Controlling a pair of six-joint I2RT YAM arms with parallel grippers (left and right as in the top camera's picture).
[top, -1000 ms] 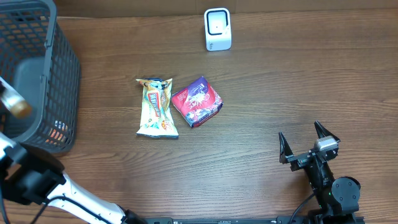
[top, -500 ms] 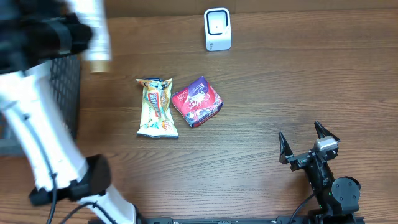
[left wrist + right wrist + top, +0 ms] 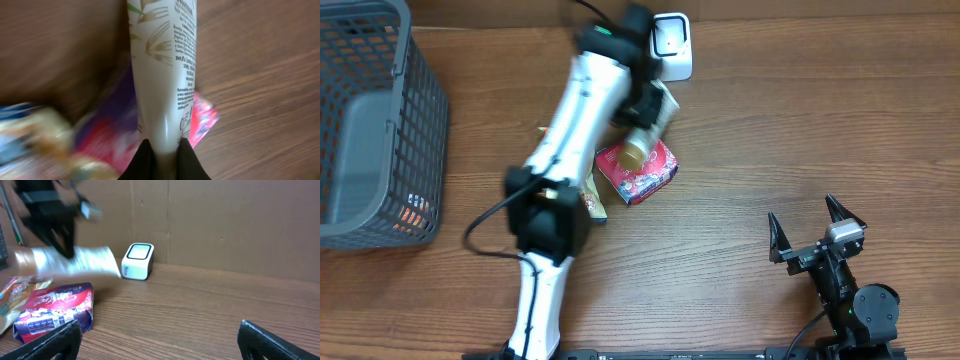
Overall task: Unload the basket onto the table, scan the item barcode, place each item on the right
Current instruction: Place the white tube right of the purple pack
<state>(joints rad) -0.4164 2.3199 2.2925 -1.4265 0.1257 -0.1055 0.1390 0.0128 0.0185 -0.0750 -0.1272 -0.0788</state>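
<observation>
Left arm [image 3: 565, 140], white, stretched from the near edge toward the far side, its left gripper [image 3: 163, 150] clamped on a cream tube [image 3: 162, 75]; right arm [image 3: 855, 300] folded low, right gripper [image 3: 803, 215] spread wide, empty.

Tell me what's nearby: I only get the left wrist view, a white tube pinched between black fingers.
Observer: Overhead, the tube is held close to a small white scanner at the far edge of the table.
Operator: And that pink blur beneath?
Observer: A pink box lying on the table, under the tube's tan cap.
Operator: Is the other arm helping?
Observer: No; the right gripper sits open and empty, far off to the right.
</observation>
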